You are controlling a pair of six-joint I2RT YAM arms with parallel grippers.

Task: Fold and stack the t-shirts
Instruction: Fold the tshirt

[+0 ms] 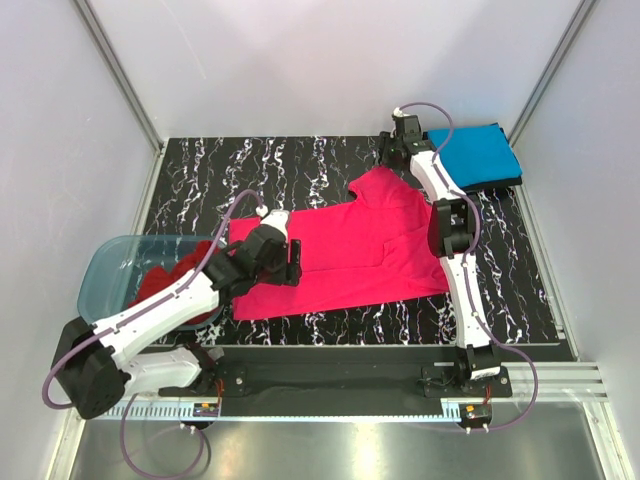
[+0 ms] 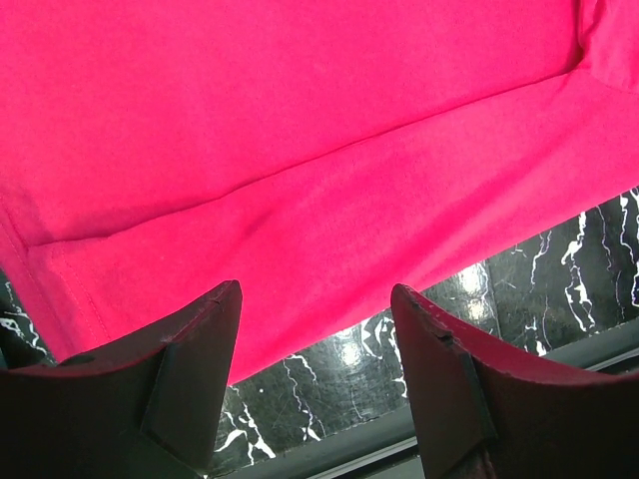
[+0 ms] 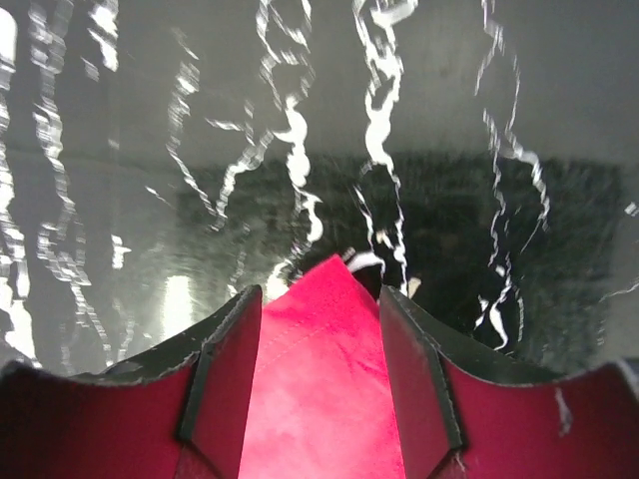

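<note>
My left gripper [image 2: 315, 299] gapes empty over the smooth pink shirt [image 2: 300, 130]; my right gripper [image 3: 319, 294], part-open, straddles its pointed one-o'clock corner.

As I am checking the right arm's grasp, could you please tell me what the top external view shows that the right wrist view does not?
Only the top external view: the pink-red t-shirt spread out flat, the blue t-shirt folded on a dark t-shirt at the far right corner, the tub holding a darker red t-shirt, and the left gripper over the pink-red shirt's left end. Only the right wrist view: a pointed tip of that shirt lying between the right gripper's parted fingers. Both: the pink-red cloth and the black marbled table.
</note>
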